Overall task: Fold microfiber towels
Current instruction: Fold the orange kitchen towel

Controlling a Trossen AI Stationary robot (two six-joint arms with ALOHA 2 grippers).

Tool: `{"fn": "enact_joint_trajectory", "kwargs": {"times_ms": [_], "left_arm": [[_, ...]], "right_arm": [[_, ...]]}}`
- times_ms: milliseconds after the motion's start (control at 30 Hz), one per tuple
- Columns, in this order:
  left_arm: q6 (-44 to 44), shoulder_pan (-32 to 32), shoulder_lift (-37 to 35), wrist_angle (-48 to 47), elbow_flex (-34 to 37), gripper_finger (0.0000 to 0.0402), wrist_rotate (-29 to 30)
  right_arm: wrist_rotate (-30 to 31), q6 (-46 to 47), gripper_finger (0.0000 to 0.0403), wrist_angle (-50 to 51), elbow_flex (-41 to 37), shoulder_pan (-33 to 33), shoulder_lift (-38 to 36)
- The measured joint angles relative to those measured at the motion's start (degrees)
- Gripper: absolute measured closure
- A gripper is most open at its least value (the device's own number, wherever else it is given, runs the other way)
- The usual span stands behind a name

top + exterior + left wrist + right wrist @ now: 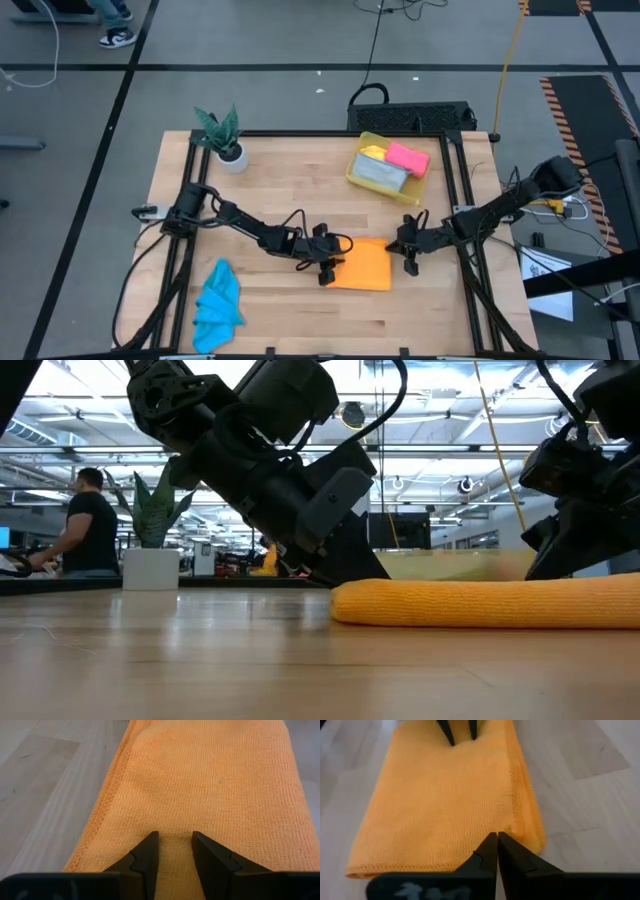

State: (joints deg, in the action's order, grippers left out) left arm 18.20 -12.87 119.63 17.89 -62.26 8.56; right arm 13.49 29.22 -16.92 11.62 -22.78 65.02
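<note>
Right gripper (497,840) (fingers together) at orange towel's (440,800) edge.

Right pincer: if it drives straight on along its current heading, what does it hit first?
The orange towel: the shut right pincer is already at its edge. Farther along, the left pincer sits at the opposite edge.

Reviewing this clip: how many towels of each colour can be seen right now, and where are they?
Orange towel: 1, on the table between the grippers
Blue towel: 1, crumpled on the table
Pink towel: 1, in the yellow bin
Grey towel: 1, in the bin
Yellow towel: 1, in the bin
Total: 5
</note>
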Motion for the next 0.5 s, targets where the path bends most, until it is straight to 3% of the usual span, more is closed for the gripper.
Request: {"fn": "enact_joint_trajectory", "kwargs": {"times_ms": [333, 500], "left_arm": [[0.13, -1.04, -0.17, -0.17, 0.0, 0.0279, 0.0], [0.13, -1.48, -0.17, -0.12, 0.0, 0.0279, 0.22]], "right_arm": [[2.22, -0.98, 0.0402, 3.01, 0.0, -0.2, -2.42], [-0.2, -2.18, 0.0399, 2.68, 0.0, -0.18, -3.35]]}}
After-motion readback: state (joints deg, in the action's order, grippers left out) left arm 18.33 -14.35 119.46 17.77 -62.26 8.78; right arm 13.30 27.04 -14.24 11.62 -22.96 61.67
